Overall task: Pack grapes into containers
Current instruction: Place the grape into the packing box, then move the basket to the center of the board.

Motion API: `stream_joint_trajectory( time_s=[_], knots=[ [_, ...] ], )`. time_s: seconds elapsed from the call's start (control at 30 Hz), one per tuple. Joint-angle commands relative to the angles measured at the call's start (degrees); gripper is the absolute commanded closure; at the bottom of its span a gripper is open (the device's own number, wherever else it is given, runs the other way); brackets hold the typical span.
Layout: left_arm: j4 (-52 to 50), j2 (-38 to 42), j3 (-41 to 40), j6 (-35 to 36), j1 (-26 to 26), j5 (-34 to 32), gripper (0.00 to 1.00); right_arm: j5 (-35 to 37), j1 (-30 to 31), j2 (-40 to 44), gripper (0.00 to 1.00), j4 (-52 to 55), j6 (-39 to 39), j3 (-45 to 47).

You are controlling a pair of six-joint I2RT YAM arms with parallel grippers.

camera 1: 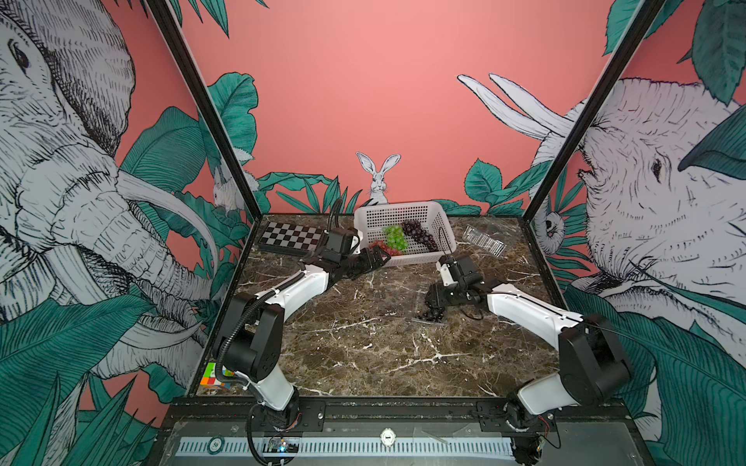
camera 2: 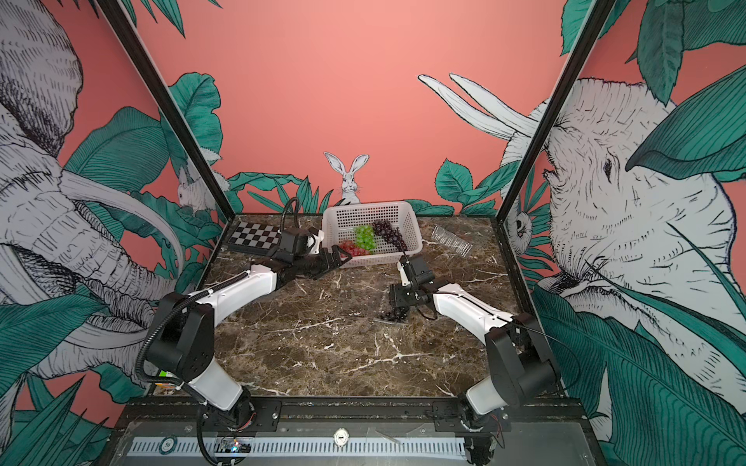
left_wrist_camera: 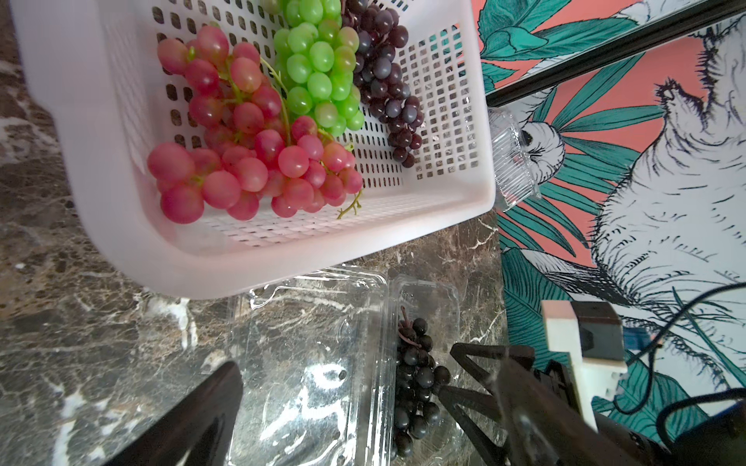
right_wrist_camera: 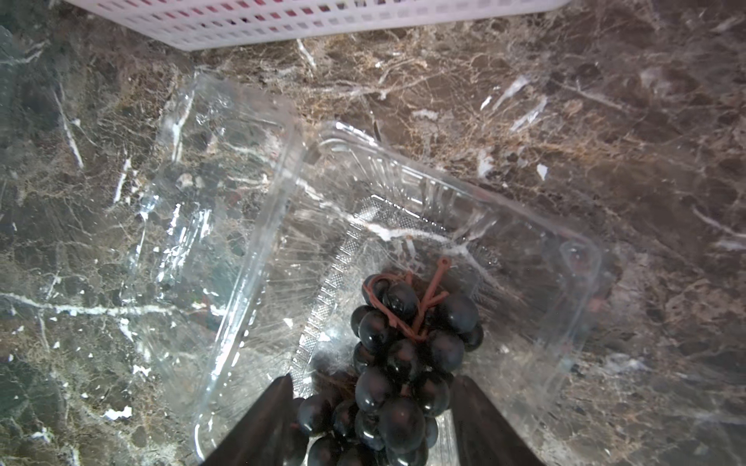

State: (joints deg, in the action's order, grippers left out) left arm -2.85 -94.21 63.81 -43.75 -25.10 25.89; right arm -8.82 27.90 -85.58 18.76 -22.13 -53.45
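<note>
A small bunch of dark grapes (right_wrist_camera: pixel 403 355) lies in a clear container (right_wrist_camera: pixel 524 262) whose lid (right_wrist_camera: pixel 210 201) is folded open on the table. My right gripper (right_wrist_camera: pixel 373 407) stands open, its fingers on either side of that bunch. In both top views it hangs over the bunch (camera 1: pixel 432 314) (camera 2: pixel 395 312). Red grapes (left_wrist_camera: pixel 250 161), green grapes (left_wrist_camera: pixel 319 72) and more dark grapes (left_wrist_camera: pixel 387 88) lie in the white basket (left_wrist_camera: pixel 282 258). The left gripper (camera 1: pixel 377 258) is open and holds nothing, at the basket's near left corner.
Another clear container (camera 1: pixel 484 241) lies at the back right beside the basket (camera 1: pixel 403 207). A chessboard (camera 1: pixel 290 238) sits at the back left. A colour cube (camera 1: pixel 212 375) is at the front left corner. Walls close in the table on three sides.
</note>
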Motion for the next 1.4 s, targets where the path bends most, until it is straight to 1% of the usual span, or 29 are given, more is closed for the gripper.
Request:
stream_joint_trajectory(
  time_s=[0.0, 0.07, 0.13, 0.27, 0.37, 0.43, 0.6, 0.67, 0.73, 0.83, 1.0, 1.03, 1.13, 1.23, 1.3, 1.37],
  knots=[
    [0.1, -0.1, 1.6, 0.1, -0.3, -0.1, 0.00, 0.6, -0.5, 0.6, 0.34, 0.8, 0.8, -1.7],
    [0.1, -0.1, 1.6, 0.1, -0.3, -0.1, 0.01, 0.8, -0.7, 0.8, 0.31, 1.1, 0.9, -2.4],
    [0.1, -0.1, 1.6, 0.1, -0.4, -0.1, 0.01, 1.5, -1.0, 1.5, 0.25, 1.4, 1.0, -2.7],
    [0.0, -0.6, 1.8, 0.2, -0.6, 0.4, 0.01, 4.2, -2.6, 4.1, 0.02, 3.5, 0.8, -2.7],
    [0.2, -1.5, 2.3, 0.2, -1.8, 0.4, 0.01, 5.7, -3.9, 5.4, 0.02, 4.1, 0.5, -1.4],
    [0.2, -3.0, 3.1, 0.3, -2.9, 0.5, 0.00, 5.3, -4.6, 5.1, 0.02, 3.8, -0.2, -0.5],
    [2.1, -6.4, 3.9, -0.5, -3.3, -0.5, 0.01, -0.8, -4.7, 2.4, 0.02, -1.1, -3.5, 1.8],
    [2.0, -8.0, 5.6, -0.2, -3.4, -1.1, 0.00, -2.6, -4.7, 0.7, 0.02, -2.9, -4.6, 1.8],
    [1.8, -9.7, 7.5, 0.0, -3.4, -0.9, 0.00, -3.3, -4.7, -0.6, 0.02, -4.2, -5.3, 1.4],
    [1.3, -12.0, 10.1, 0.4, -3.2, -2.3, 0.01, -4.9, -4.7, -2.6, 0.02, -6.5, -6.4, 0.6],
    [1.3, -15.1, 13.0, 0.1, -1.7, -1.8, 0.00, -7.5, -4.6, -5.7, 0.02, -9.4, -8.3, -1.5],
    [1.0, -15.4, 13.4, 0.2, -1.3, -2.0, 0.00, -7.8, -4.6, -7.7, 0.02, -9.9, -8.6, -2.0],
    [0.7, -16.0, 13.9, -0.2, 0.0, -2.0, 0.01, -7.6, -4.5, -8.3, 0.02, -9.9, -8.6, -2.9],
    [0.8, -15.8, 13.7, -0.2, 0.2, -1.2, 0.01, -6.0, -4.6, -7.7, 0.02, -8.8, -7.9, -3.4],
    [1.1, -15.7, 13.2, -0.4, 0.2, -0.1, 0.00, -4.7, -4.5, -6.9, 0.02, -6.0, -6.3, -4.6],
    [2.4, -15.0, 11.6, -1.0, 0.1, 1.1, 0.00, -1.6, -4.6, -5.1, 0.02, -2.8, -4.5, -5.8]
  ],
)
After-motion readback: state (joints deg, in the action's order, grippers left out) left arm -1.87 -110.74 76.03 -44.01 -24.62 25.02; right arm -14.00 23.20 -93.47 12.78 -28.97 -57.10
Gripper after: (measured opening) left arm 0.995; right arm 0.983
